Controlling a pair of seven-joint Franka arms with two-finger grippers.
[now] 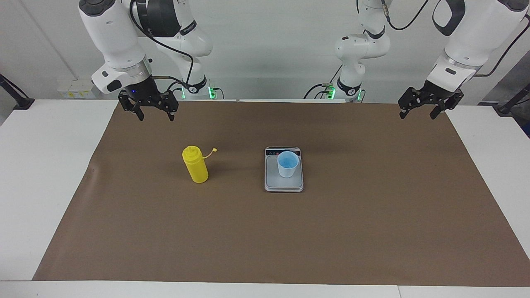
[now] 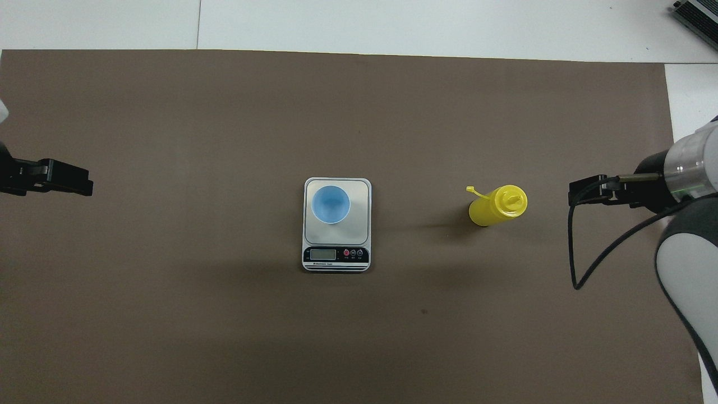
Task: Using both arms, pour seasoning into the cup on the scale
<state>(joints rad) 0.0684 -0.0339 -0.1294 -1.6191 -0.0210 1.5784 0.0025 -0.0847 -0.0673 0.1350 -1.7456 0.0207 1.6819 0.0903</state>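
Silver-grey, the scale [image 1: 284, 174] is our landmark, lying flat on the brown mat [image 1: 372, 215] with its display strip at the robots' end. We see the blue cup [image 1: 287, 164] upright on its weighing plate. The yellow seasoning [image 1: 195, 165] stands upright on the mat, well apart from the scale toward the right arm's end, cap strap sticking out. The right gripper [image 1: 154, 112] hangs in the air with fingers spread wide, holding nothing. The left gripper [image 1: 419, 111] hangs likewise, open and empty.
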